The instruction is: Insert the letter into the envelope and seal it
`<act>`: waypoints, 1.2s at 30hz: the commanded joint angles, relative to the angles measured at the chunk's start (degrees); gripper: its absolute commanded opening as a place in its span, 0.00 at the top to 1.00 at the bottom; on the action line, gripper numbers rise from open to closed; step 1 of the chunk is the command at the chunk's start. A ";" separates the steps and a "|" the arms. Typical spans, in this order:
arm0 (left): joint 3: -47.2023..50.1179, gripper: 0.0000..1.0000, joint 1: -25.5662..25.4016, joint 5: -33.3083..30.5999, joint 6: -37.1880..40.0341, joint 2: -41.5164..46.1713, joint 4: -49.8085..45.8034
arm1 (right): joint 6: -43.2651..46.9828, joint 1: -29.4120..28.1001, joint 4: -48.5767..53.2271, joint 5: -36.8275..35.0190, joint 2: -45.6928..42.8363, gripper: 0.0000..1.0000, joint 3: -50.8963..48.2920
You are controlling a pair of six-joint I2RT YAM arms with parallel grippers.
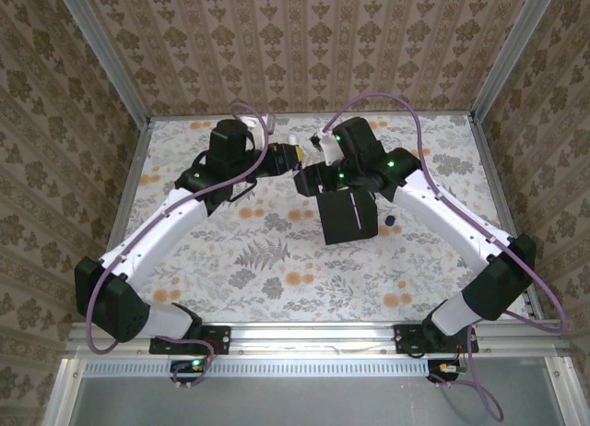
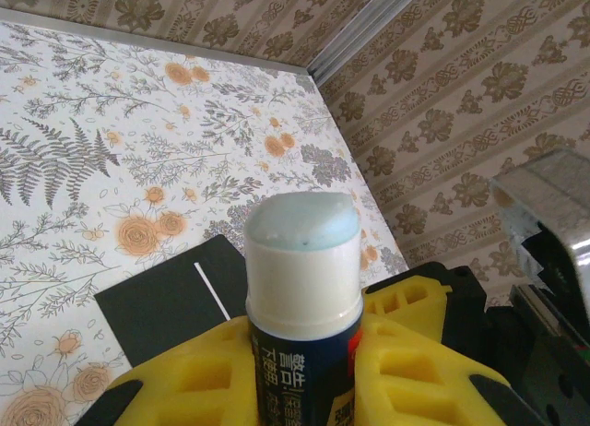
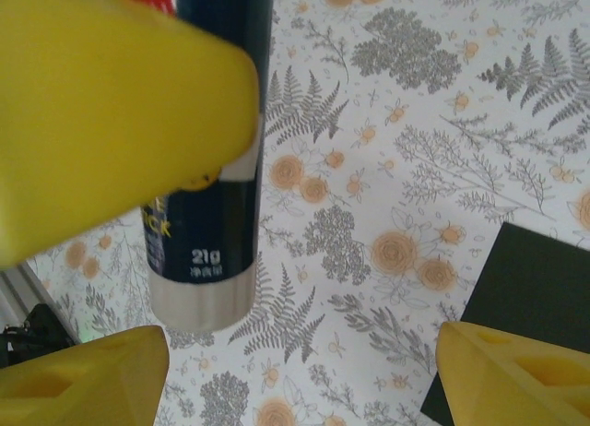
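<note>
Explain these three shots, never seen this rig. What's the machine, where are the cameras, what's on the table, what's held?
Two robot arms are bolted at the near edge of a floral-covered table. One picture comes from a fixed camera above and behind them; the other two come from cameras on each wrist, looking past yellow fingers. The left gripper is shut on a glue stick, uncapped. The right gripper is open beside the same stick. A black envelope lies flat on the table, with a small dark blue thing, maybe the cap, beside it.
</note>
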State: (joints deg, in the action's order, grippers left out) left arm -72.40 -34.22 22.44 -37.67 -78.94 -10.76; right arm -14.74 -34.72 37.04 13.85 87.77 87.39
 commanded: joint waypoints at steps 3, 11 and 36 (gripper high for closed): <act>-0.96 1.00 -0.41 0.56 -0.18 -0.16 2.10 | -1.00 -0.26 -5.22 1.59 0.02 0.25 0.30; -0.35 1.00 -0.32 1.56 -1.08 0.01 3.85 | -1.93 -0.28 -8.30 4.71 1.05 0.32 -0.06; 5.83 1.00 2.02 14.00 -5.96 1.37 19.93 | -2.92 3.42 -20.66 17.12 -6.56 0.76 -7.20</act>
State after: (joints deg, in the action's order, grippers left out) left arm -68.38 -33.30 31.18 -42.37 -78.91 2.74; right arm -16.95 -32.64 22.31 24.12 84.97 80.93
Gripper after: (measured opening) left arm 0.212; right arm 0.272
